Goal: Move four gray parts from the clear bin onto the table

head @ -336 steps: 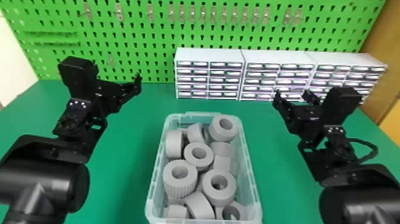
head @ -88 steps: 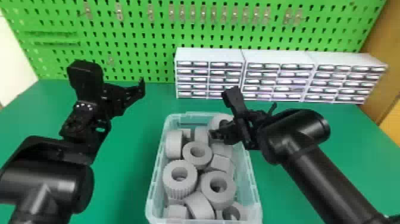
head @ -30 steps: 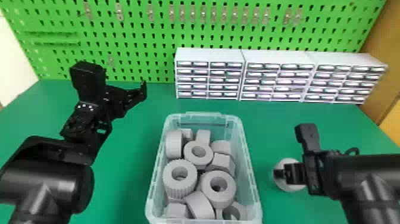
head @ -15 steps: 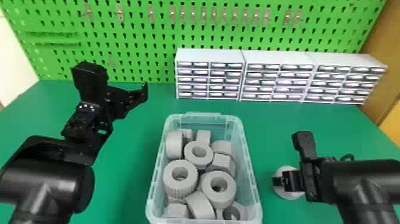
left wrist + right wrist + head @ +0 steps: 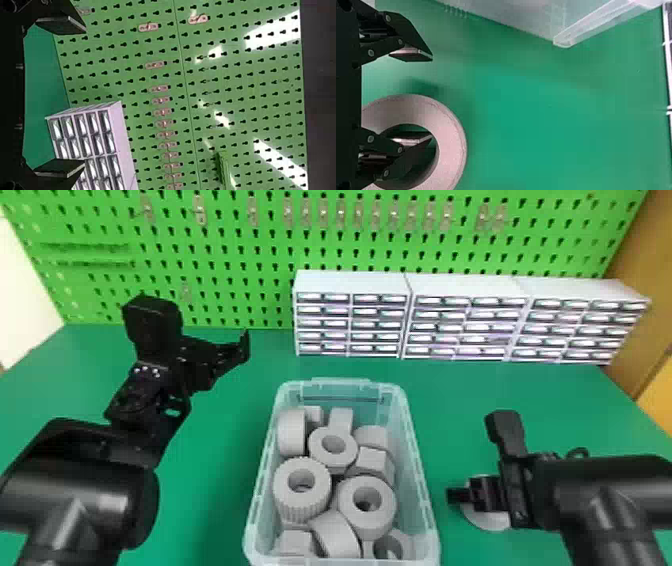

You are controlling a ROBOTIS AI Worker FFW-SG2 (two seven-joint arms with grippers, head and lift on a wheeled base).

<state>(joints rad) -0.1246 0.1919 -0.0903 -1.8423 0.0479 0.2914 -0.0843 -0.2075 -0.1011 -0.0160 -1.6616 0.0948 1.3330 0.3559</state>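
Head view, bench: a broad green flat top [image 5: 210,490] runs under everything, from the near edge back to the wall.
Wall: a bright green perforated metal pegboard [image 5: 230,250] stands upright behind the bench.
Drawers: a row of white box-shaped drawer cabinets [image 5: 462,285] stands at the back of the bench, against the pegboard.
Bin: a clear rectangular plastic bin [image 5: 426,490] sits open on the bench, between the two arms, with a jumble of gray parts inside.
Left hand: the black two-fingered left hand [image 5: 234,357] hangs over the bench, left of the bin and toward the pegboard; released, its flat fingers wide apart.
Right hand: the black two-fingered right hand [image 5: 470,494] is low over the bench, right of the bin; released, one finger beside the loose ring, the other at its hole.
Ribbed part: a gray cylinder with a ridged side [image 5: 302,490] lies in the bin, hole upward.
Loose part: a smooth round gray ring [image 5: 487,517] lies flat on the bench, right of the bin and under the right hand.
Hooks: small metal pieces [image 5: 200,210] hang on the pegboard.
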